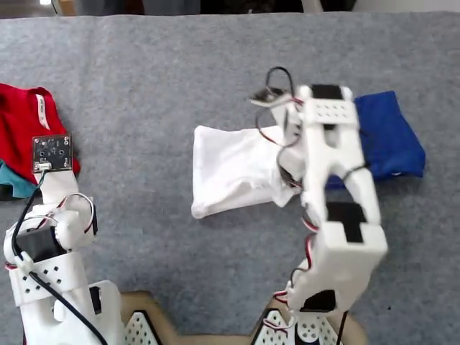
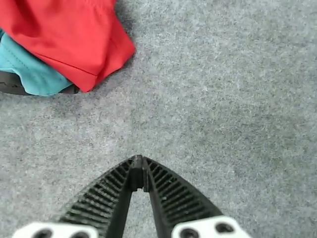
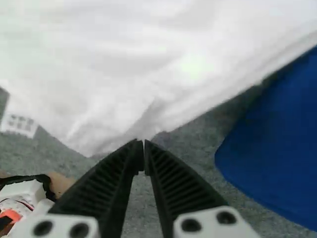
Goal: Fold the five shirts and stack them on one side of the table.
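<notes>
The white shirt [image 1: 233,172] lies folded in a rough rectangle at the middle of the table [image 1: 144,72]. Its near-left corner puffs up, and its right edge runs under the right arm [image 1: 338,180]. The blue shirt [image 1: 392,144] lies folded just to its right, partly hidden by that arm. In the right wrist view a strip of gray cover shows between the white hem and the blue shirt, so the two lie apart there.

The red shirt [image 1: 25,122] sits at the table's left edge, cut by the frame. It lies on top of the teal shirt [image 1: 16,180]. A dark cloth [image 2: 20,89] peeks out beneath both.

The right gripper [image 3: 143,148] has its fingers together, with the tips right at the white shirt's hem. Whether any cloth is pinched between them cannot be told. The left gripper [image 2: 138,163] also has its fingers together, above bare cover just beside the red shirt's corner and touching no cloth.

A wide bare stretch of table lies between the red pile and the white shirt. The far band of the table is bare across its width. The near strip in front of the white shirt, between the left arm [image 1: 50,244] and the right arm, is bare too.
</notes>
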Controlling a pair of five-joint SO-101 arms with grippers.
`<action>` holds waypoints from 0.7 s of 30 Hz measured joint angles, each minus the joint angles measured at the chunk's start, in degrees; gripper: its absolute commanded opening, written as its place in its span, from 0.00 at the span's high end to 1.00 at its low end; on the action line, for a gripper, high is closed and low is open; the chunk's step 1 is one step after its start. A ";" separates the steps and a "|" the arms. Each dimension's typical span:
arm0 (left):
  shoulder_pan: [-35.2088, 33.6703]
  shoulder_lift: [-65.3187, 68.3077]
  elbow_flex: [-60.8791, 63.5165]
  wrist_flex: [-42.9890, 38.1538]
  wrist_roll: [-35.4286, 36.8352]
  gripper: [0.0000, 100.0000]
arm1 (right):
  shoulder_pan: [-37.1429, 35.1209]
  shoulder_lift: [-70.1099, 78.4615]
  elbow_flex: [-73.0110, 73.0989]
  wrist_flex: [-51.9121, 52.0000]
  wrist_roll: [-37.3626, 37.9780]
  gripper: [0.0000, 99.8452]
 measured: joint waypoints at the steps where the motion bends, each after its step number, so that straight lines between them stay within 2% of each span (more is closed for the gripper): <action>1: 0.00 0.00 0.00 0.00 0.00 0.97 | 1.93 -1.85 3.08 -1.58 1.23 0.99; 4: 0.00 0.00 0.00 0.00 0.00 0.97 | 7.47 -6.15 6.95 -5.63 2.64 0.99; 7: 0.00 0.00 0.00 0.00 0.00 0.97 | 8.00 -9.32 5.45 -5.71 0.97 0.99; 10: 0.00 0.00 0.00 0.00 0.00 0.97 | 4.84 -9.93 1.05 -5.71 -3.87 0.99; 16: 0.00 0.00 0.00 0.00 0.00 0.97 | -7.74 -7.30 -3.60 -9.41 -11.96 0.99; 21: 0.00 0.00 0.00 0.00 0.00 0.97 | -9.41 2.73 -3.60 -11.60 -15.74 0.99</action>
